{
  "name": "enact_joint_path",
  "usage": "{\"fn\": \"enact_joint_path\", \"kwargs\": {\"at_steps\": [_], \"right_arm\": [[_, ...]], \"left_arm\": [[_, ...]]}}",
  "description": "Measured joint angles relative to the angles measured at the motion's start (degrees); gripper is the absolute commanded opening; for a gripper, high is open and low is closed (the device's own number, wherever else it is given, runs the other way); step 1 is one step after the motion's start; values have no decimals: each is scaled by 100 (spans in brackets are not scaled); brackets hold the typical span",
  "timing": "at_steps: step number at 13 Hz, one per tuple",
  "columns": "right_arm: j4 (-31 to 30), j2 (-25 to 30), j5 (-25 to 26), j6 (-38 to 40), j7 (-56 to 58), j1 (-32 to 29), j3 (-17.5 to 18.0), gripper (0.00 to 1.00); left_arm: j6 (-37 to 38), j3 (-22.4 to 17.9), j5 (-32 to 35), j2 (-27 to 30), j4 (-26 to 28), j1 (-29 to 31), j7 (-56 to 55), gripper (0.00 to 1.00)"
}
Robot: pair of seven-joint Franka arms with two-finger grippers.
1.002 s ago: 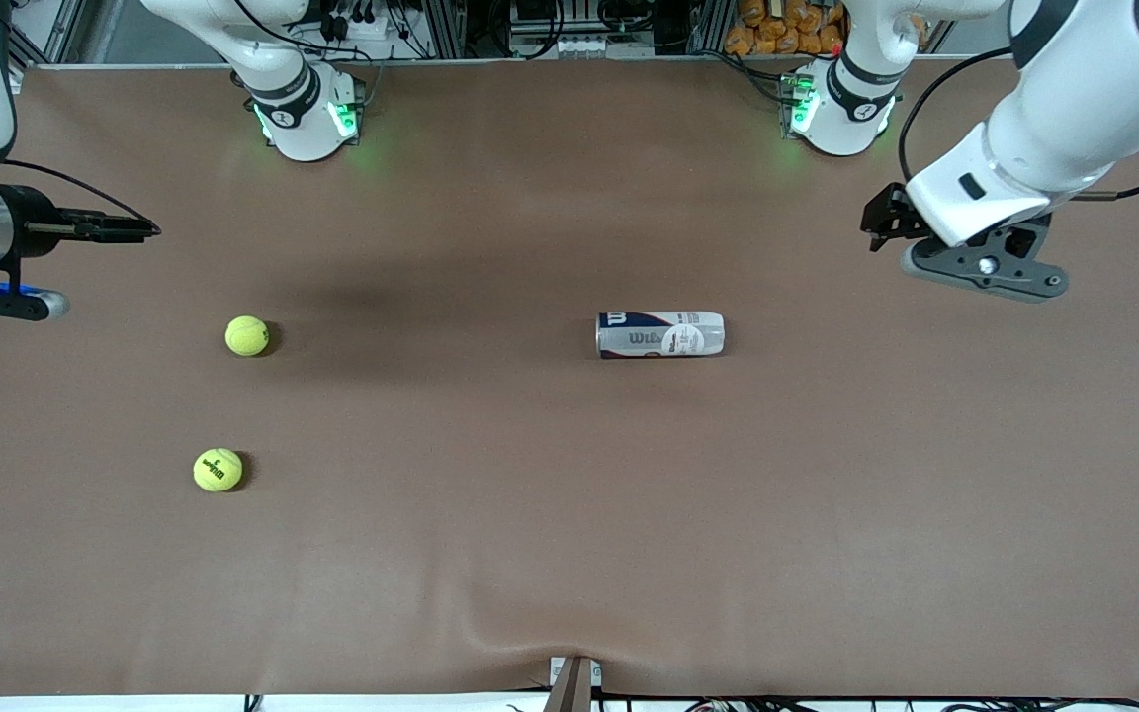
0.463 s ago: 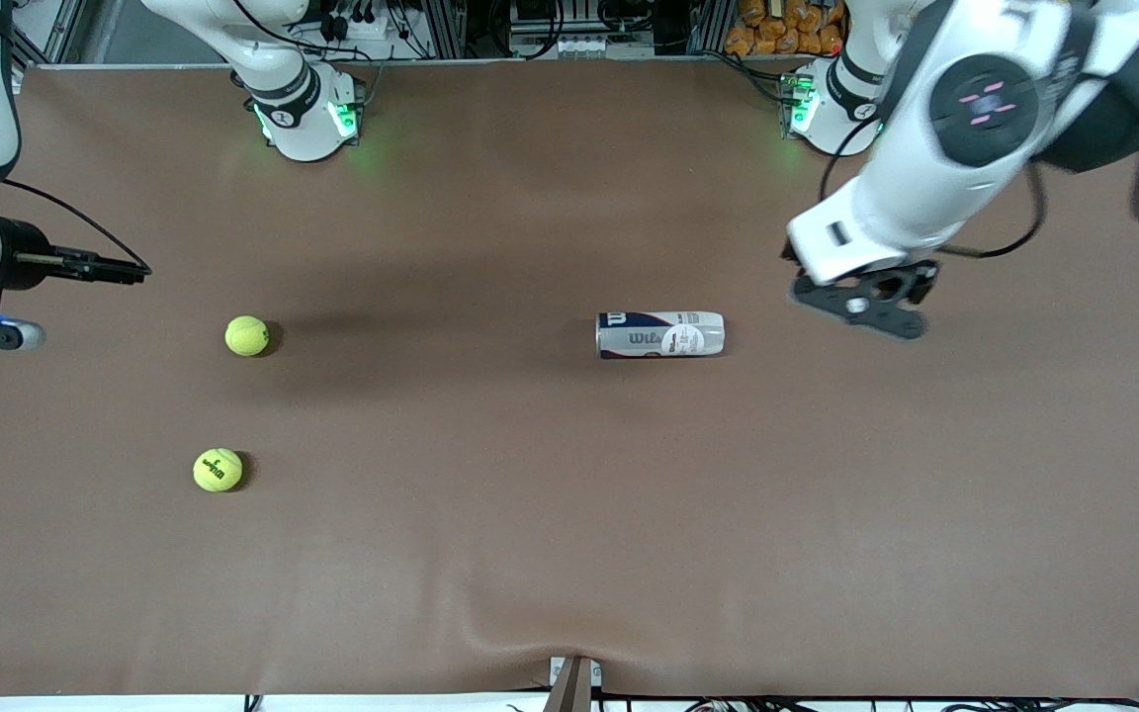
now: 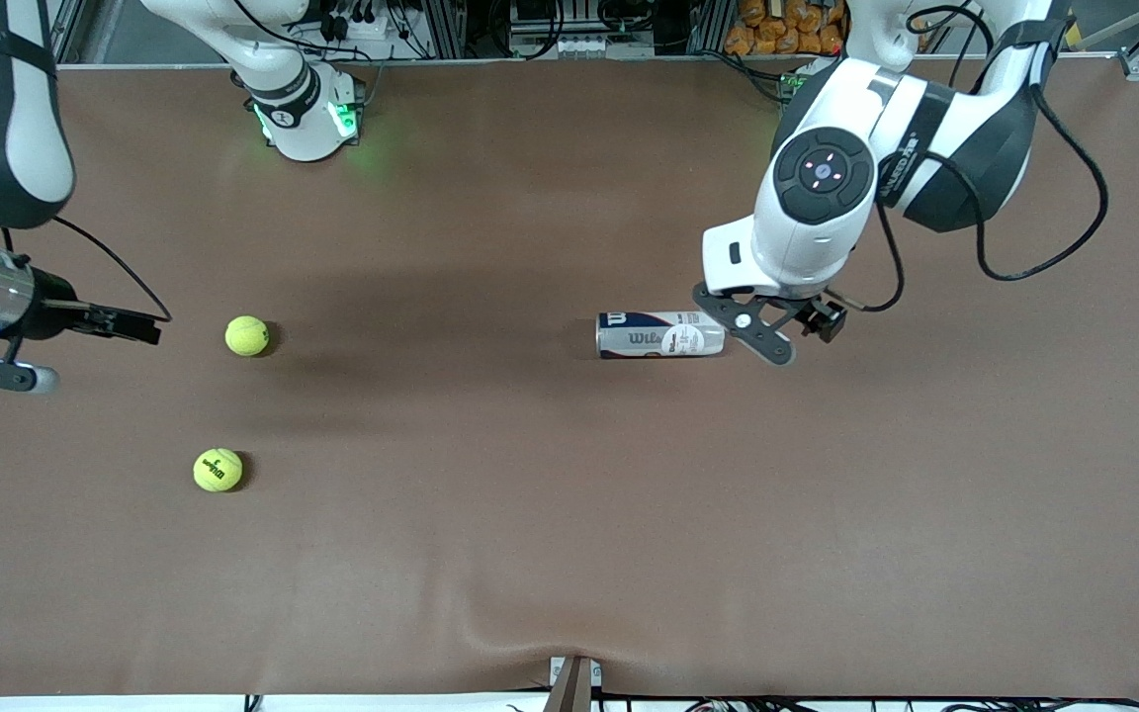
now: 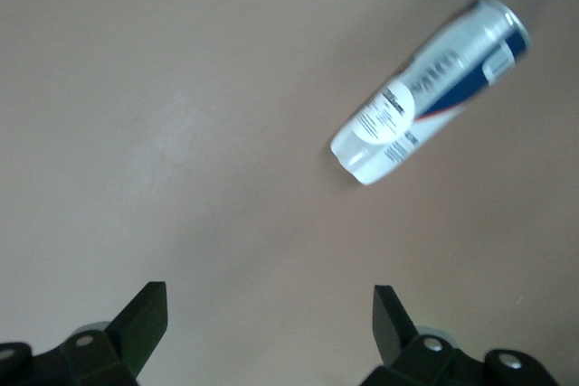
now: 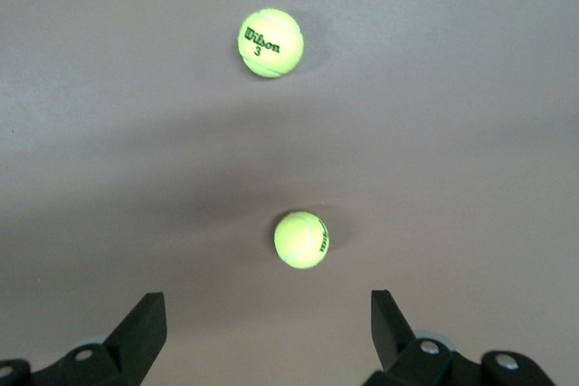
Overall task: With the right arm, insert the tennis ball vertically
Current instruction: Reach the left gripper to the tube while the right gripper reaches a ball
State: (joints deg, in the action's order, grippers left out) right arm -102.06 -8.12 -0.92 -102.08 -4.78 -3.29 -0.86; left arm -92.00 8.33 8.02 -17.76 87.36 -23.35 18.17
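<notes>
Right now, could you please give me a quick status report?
Left gripper open, over table beside the can. Right gripper open, empty, near a tennis ball. Can lying on its side. Nothing in between.

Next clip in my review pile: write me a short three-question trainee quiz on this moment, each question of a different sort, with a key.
1. True or false: the white and blue cylindrical ball can stands upright on the brown table.
2. How many yellow-green felt tennis balls lie on the table?
3. Multiple choice: the left gripper is
A. shut on the can
B. open, over the table beside the can's end
C. shut on a ball

Key
1. False: it lies on its side.
2. Two: the plain-faced ball and, nearer the front camera, the logo-up ball, both toward the right arm's end, where the open right gripper hovers empty.
3. B
</notes>
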Motion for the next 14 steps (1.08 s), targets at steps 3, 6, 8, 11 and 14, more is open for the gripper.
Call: {"fn": "enact_joint_path", "kwargs": {"at_steps": [3,6,8,11,14], "right_arm": [[-67,-264,0,-641,1,90,11,100],[-71,-780,0,-1175,1,94,9,100],[-65,-1102,0,-1439,1,147,15,100],[-57,-1585,0,-2287,0,282,21,100],[82,-1954,10,-2546,15,273,-11,100]], "left_arm": [[9,22,14,-187,205,-14,1184,100],[-29,45,286,-465,248,-222,2164,100],[-34,59,884,-601,251,-721,2189,100],[-82,62,1168,-858,260,-1109,2019,100],[-520,45,1182,-1231,280,-1040,2026,100]]}}
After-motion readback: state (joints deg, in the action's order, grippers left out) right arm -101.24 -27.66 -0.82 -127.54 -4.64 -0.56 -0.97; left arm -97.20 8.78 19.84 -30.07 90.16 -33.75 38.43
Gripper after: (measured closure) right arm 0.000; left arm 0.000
